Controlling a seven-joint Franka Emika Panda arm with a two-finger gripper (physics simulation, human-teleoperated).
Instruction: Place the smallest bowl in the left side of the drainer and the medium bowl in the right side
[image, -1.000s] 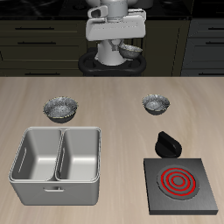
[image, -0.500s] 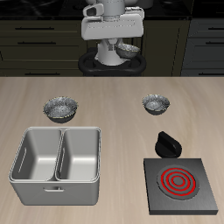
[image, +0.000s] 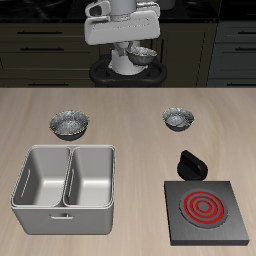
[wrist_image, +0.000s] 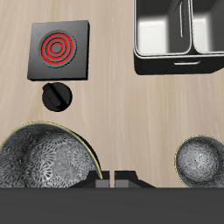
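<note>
My gripper (image: 138, 50) hangs high above the table's back edge, by the robot's base, shut on the rim of a crinkly silver bowl (image: 145, 56). In the wrist view this held bowl (wrist_image: 44, 162) looms close beside the fingers (wrist_image: 96, 178). I cannot tell which of the three sizes it is. Two more silver bowls stand on the table: a wider one (image: 70, 123) (wrist_image: 203, 163) just behind the drainer, and a narrower one (image: 179, 120) farther along. The grey two-compartment drainer (image: 64, 205) (wrist_image: 175, 63) near the front edge holds nothing.
A black stove plate with red rings (image: 205, 210) (wrist_image: 59, 48) lies near the front edge, beside the drainer. A small black knob-like object (image: 192, 163) (wrist_image: 57, 94) sits just behind it. Dark cabinets stand beyond the table's back.
The arm has risen a little with the bowl still in the gripper and has drifted slightly sideways. The two bowls on the table and the drainer have not moved.
</note>
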